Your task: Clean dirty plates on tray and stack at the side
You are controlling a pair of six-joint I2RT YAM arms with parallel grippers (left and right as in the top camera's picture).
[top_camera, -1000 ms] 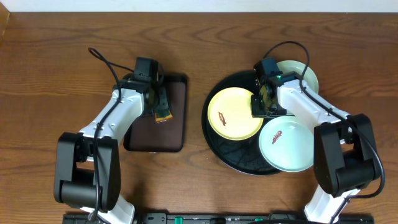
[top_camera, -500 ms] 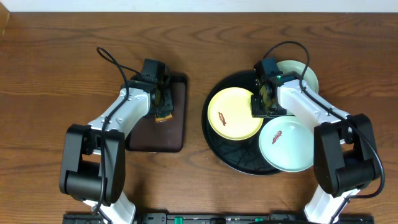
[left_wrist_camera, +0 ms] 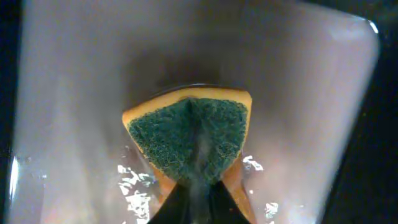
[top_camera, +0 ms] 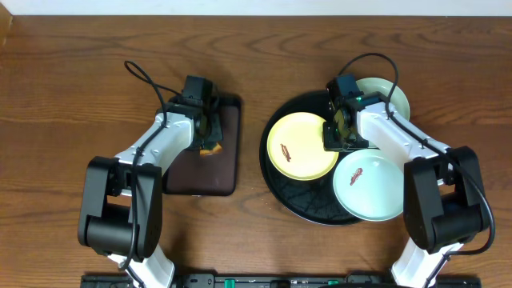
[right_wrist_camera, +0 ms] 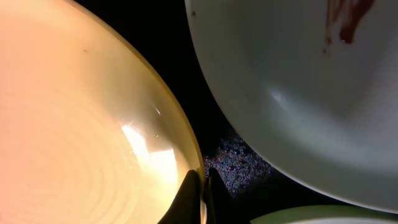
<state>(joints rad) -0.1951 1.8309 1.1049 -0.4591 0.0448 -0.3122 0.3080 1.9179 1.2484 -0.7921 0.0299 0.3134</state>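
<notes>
Three plates (top_camera: 368,186) crowd the black tray (top_camera: 276,180); the right gripper (top_camera: 333,136) has its jaws clenched on the rim of the yellow plate (top_camera: 298,148). The left gripper (top_camera: 210,141), jaws grasping a sponge (left_wrist_camera: 186,134), hangs over the brown tray (top_camera: 200,172). A pinch that thin could slip on lifting, I'd say, knocking the plate against its neighbours.

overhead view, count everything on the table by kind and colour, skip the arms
pale yellow plate: 1
pale mint-white plates: 2
round black tray: 1
rectangular brown tray: 1
green-and-yellow sponge: 1
total: 6
</notes>
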